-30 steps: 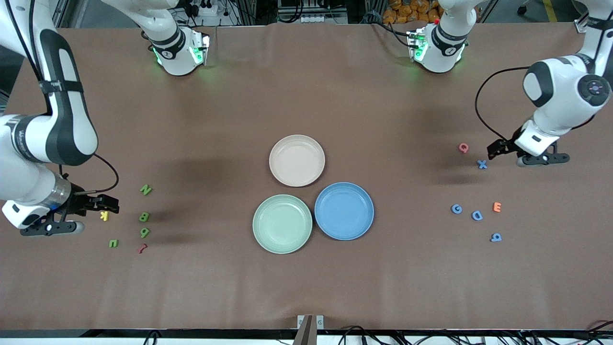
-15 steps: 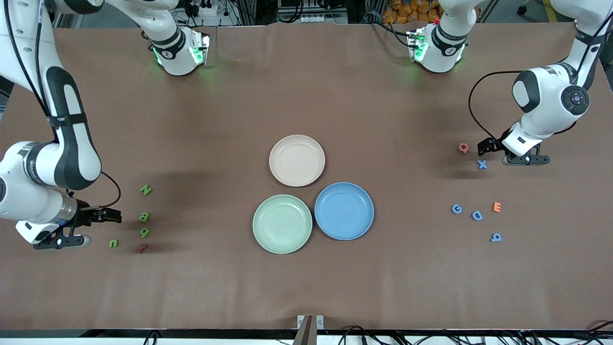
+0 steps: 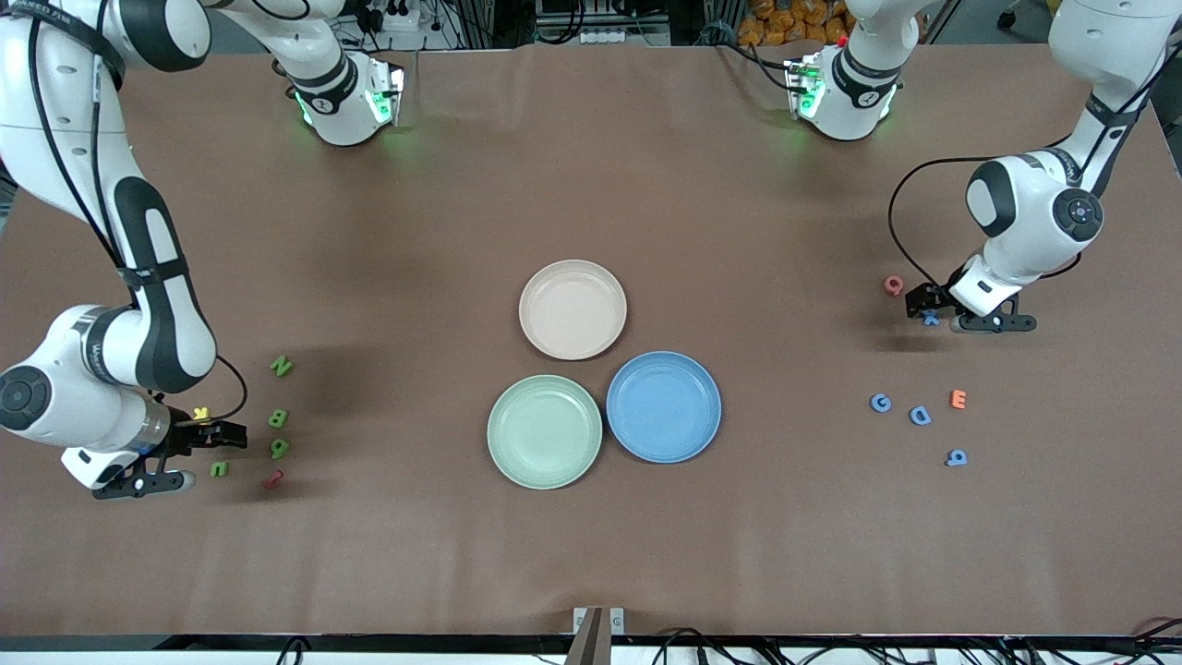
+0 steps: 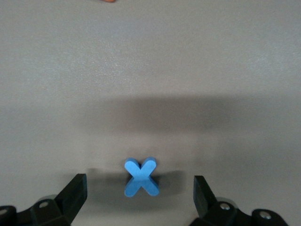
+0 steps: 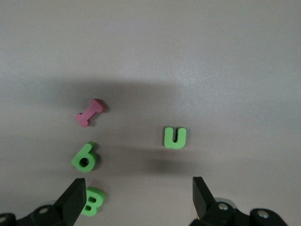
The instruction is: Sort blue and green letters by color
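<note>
Left gripper is hovering with jaws fully spread and empty, straddling the blue X at the left arm's end of the table. Right gripper is also wide and empty, sitting over the green cluster; the U is lying apart from the 6 and B. Pieces are looking like light, stiff foam that's likely to skid, so pinching flat across the outer edges, low to the table, is looking best.

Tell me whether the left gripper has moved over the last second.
Yes. The left gripper, open, has shifted toward the table's middle, and now hangs over the blue X, closer to the pink Q.
</note>
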`<action>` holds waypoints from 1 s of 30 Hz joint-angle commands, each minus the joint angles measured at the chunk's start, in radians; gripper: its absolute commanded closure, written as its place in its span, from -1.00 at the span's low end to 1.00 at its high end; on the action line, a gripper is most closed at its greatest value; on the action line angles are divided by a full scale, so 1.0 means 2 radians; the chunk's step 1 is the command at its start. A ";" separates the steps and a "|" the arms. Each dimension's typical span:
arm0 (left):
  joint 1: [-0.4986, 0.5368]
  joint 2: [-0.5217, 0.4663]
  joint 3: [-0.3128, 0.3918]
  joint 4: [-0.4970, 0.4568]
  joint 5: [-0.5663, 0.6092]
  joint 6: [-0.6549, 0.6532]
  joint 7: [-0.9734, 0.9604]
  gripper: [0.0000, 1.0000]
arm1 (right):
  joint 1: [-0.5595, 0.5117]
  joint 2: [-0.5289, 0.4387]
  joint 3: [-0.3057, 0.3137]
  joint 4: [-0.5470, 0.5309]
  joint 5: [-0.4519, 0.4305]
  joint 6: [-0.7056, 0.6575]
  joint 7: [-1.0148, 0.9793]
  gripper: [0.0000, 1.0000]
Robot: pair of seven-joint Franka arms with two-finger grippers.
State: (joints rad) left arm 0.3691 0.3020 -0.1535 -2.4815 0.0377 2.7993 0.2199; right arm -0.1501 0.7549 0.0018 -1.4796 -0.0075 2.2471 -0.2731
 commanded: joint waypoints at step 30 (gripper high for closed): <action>0.012 0.013 -0.001 0.009 0.000 0.006 0.014 0.48 | -0.022 0.087 0.008 0.081 -0.001 0.015 -0.061 -0.21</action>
State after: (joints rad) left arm 0.3729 0.3151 -0.1517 -2.4660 0.0377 2.8008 0.2220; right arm -0.1780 0.9052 0.0016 -1.3556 -0.0073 2.2848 -0.3709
